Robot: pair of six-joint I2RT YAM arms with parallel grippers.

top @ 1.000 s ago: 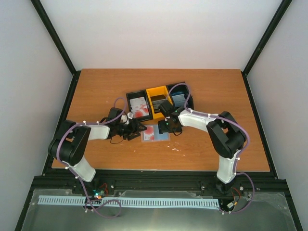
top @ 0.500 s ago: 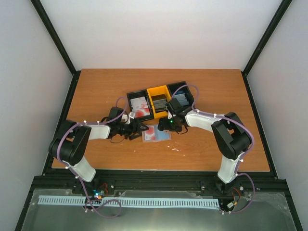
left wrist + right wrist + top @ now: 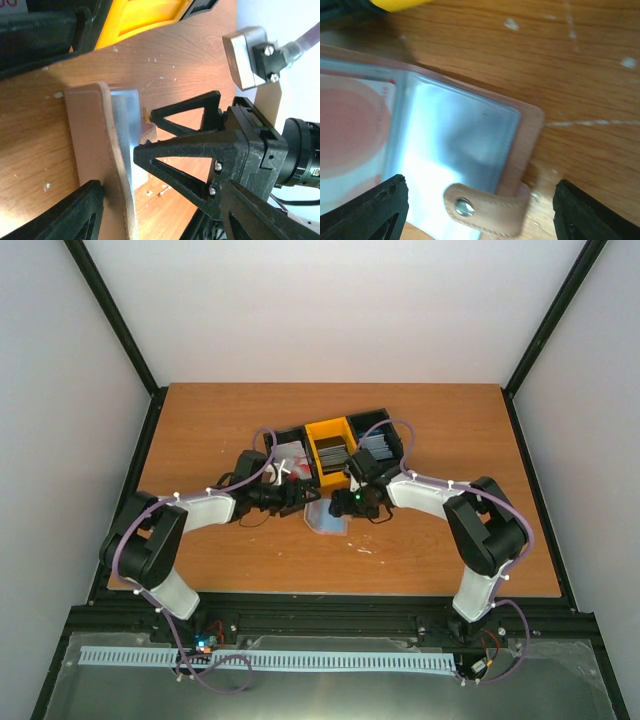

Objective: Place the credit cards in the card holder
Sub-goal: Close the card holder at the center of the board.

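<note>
The holder (image 3: pixel 465 125) lies between my tools: right tool (image 3: pixel 477 190) wide, straddling its clasp (image 3: pixel 470 207) end; left tool (image 3: pixel 160 195) parted, at the opposite end.

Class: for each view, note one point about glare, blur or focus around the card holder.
Top external: even light, fairly sharp, though the card holder looks small in the frame. Left wrist: strong glare on its clear sleeve. Right wrist: soft focus throughout, white glare on the sleeve, snap strap easy to make out.
</note>
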